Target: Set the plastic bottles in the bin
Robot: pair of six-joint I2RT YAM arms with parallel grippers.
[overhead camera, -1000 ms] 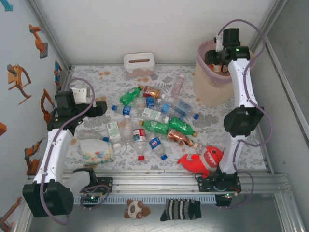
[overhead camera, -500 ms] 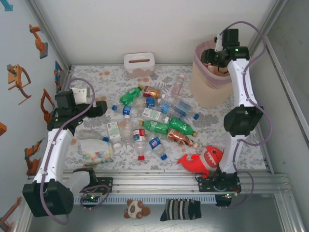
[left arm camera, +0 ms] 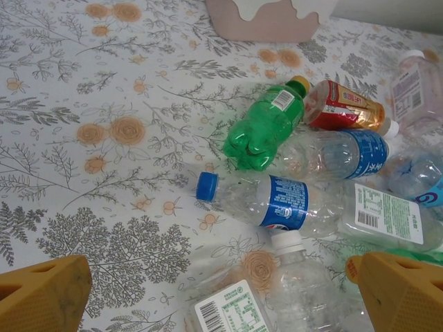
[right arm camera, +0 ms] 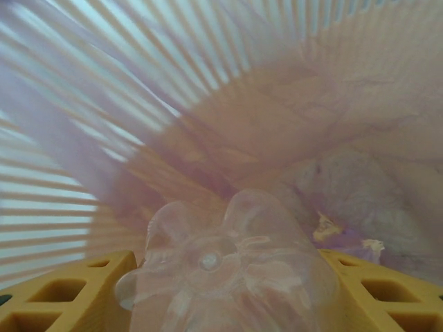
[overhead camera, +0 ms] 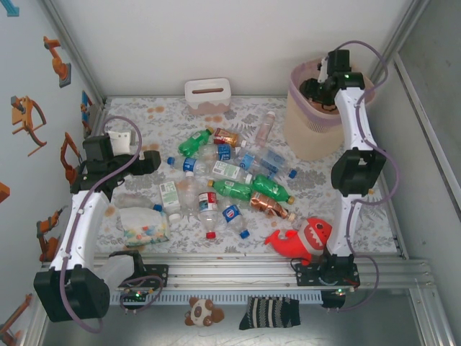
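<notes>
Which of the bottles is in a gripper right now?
The clear bottle clamped in the right gripper, at the pink-lined bin; the others all lie loose on the table.

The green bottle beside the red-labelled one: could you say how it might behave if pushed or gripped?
The green bottle lies on its side, so a push would probably roll it. It looks empty, so it is likely light and may dent when squeezed. Its smooth, rounded plastic could slip.

Plain white walls [overhead camera: 216,43] enclose a table with a floral-patterned tablecloth [overhead camera: 166,119].
</notes>
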